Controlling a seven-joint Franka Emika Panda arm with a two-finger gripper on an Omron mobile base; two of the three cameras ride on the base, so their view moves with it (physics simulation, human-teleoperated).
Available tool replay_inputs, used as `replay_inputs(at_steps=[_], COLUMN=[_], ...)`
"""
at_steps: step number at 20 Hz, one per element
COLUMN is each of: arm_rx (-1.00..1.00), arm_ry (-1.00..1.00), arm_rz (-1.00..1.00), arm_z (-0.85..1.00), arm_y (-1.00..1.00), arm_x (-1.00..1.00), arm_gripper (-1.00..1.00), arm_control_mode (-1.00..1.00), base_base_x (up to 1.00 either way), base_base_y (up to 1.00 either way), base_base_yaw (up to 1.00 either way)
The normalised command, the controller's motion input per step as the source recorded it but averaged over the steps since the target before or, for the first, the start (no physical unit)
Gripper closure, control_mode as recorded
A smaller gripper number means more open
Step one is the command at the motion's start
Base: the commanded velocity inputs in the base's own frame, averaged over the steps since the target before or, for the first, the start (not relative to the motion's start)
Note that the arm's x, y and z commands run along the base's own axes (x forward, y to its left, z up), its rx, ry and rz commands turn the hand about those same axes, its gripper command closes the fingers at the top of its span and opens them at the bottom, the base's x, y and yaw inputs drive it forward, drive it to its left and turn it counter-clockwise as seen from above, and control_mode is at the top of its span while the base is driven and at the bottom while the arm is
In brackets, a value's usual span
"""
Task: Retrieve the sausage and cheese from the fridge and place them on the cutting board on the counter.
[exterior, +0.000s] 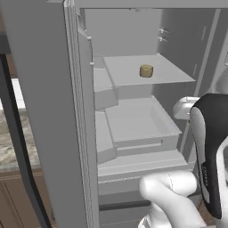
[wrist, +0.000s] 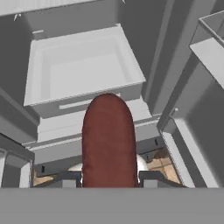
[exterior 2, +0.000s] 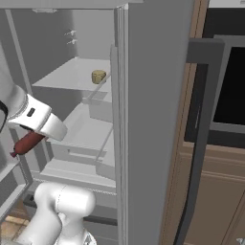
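Note:
My gripper is shut on the dark red sausage, which sticks out forward between the two fingertips. From the right base view the sausage hangs below the white hand, in front of the open fridge at the level of its lower shelves. The tan cheese puck sits alone on the upper shelf, well above the hand; the same cheese appears in the right base view. The cutting board is out of view.
A pale grey drawer bin lies open ahead of the hand. The open fridge door with its dark handle stands at the left, with a strip of marbled counter behind it. A dark oven front is at the right.

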Motion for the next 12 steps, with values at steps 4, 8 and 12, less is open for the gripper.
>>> replay_inputs(at_steps=[4, 8, 12], arm_rx=[-0.04, 0.00, 0.00], arm_ry=[-0.21, -0.02, 0.01], arm_rz=[0.13, 0.21, 0.03], arm_z=[0.00, 0.01, 0.00], arm_y=[0.00, 0.00, 0.00], arm_x=[-0.01, -0.01, 0.02], arm_gripper=[1.00, 1.00, 1.00], arm_control_mode=[-1.00, -1.00, -1.00], base_base_x=[0.00, 0.00, 0.00], base_base_y=[0.00, 0.00, 0.00], base_base_yaw=[0.00, 0.00, 0.00])
